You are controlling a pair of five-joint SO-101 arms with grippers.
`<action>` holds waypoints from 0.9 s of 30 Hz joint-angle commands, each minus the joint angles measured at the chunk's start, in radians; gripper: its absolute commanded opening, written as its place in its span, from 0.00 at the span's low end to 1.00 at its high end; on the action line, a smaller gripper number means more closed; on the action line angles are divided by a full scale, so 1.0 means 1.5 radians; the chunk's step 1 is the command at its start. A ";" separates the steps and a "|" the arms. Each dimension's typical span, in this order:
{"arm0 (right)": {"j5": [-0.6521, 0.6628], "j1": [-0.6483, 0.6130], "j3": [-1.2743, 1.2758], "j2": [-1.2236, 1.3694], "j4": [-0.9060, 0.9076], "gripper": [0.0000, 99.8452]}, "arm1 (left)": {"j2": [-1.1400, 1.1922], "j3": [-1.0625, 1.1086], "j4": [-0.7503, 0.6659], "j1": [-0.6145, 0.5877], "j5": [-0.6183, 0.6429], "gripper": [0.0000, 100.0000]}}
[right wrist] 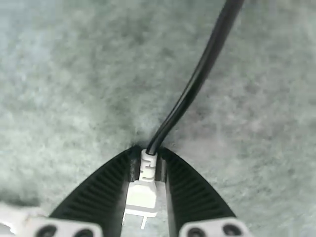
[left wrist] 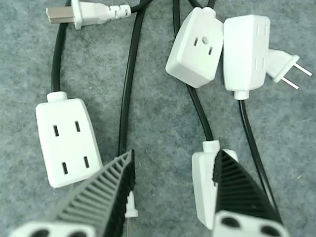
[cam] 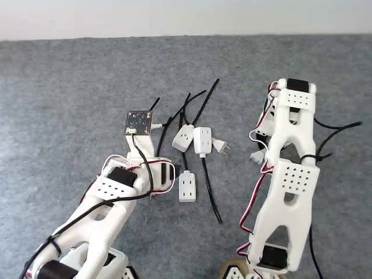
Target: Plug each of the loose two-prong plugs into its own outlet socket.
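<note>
The left gripper (left wrist: 174, 154) hangs low over the grey carpet-like table (cam: 64, 87) with its 2 black ribbed fingers (left wrist: 111, 190) spread wide, gripping nothing. A thin black cord (left wrist: 129, 84) runs between them. Just beside 1 finger lies a white rectangular socket block with 4 slots (left wrist: 66, 140). The other finger overlaps a second white socket block (left wrist: 203, 182). Past the 4-slot block rests a loose white plug with 2 brassy prongs (left wrist: 81, 14).

Near the table's middle, 2 more white blocks sit touching side by side: a tilted socket cube (cam: 182, 137) and an upright socket block (cam: 201, 139). A small white two-prong plug (cam: 221, 145) lies just right of them, prongs pointing away.

Well apart to the right, the right gripper (right wrist: 148, 150) is down near the table surface. Its fingers (right wrist: 185, 190) are pinching a white flat plug (right wrist: 143, 190) by its sides, and that plug's black cable (right wrist: 197, 84) leads away across the table.
</note>
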 commanded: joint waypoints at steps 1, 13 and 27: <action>0.058 -0.021 -0.018 -0.042 0.023 0.01 | -0.014 -0.005 -0.012 0.003 -0.005 0.25; 0.121 -0.044 0.013 -0.131 0.030 0.01 | -0.014 -0.005 -0.012 0.003 -0.005 0.25; 0.140 -0.067 0.264 -0.305 -0.008 0.01 | -0.014 -0.006 -0.013 0.003 -0.005 0.25</action>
